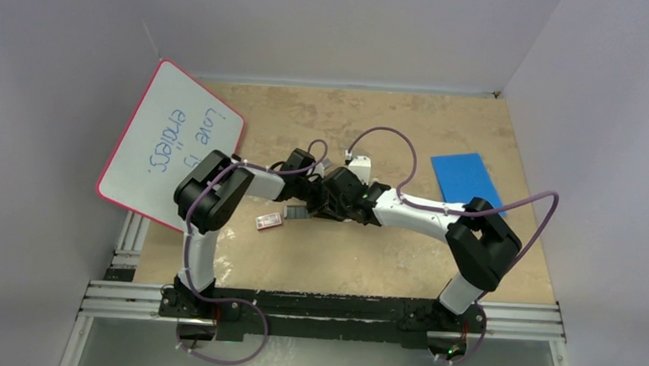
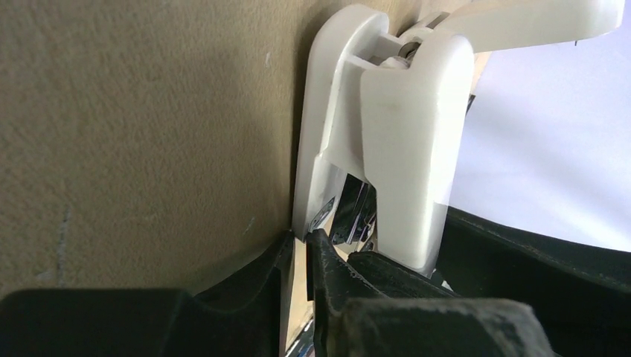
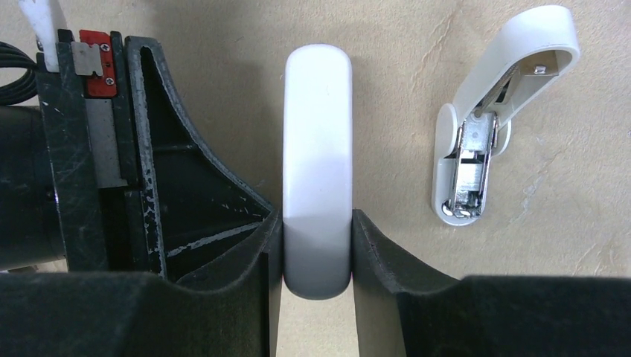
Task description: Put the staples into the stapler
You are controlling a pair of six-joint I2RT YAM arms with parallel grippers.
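Observation:
The stapler [image 3: 318, 134], a slim white bar with rounded ends, lies on the tan table. My right gripper [image 3: 317, 223] is shut across its near end from above. In the left wrist view the stapler [image 2: 409, 149] stands close ahead, with metal showing between its thin base plate and the wider white part. My left gripper [image 2: 301, 239] lies low beside it, its fingers almost closed on the end of the base plate. The staples [image 1: 296, 211], a small grey ribbed block, lie on the table just left of both grippers. In the top view the two grippers [image 1: 329, 196] meet at mid-table and hide the stapler.
A red-and-white box [image 1: 269, 221] lies next to the staples. A shorter stubby white piece [image 3: 476, 141], hinged open with metal inside, lies right of the stapler. A whiteboard [image 1: 172, 141] leans at the left. A blue sheet [image 1: 466, 178] lies at the right.

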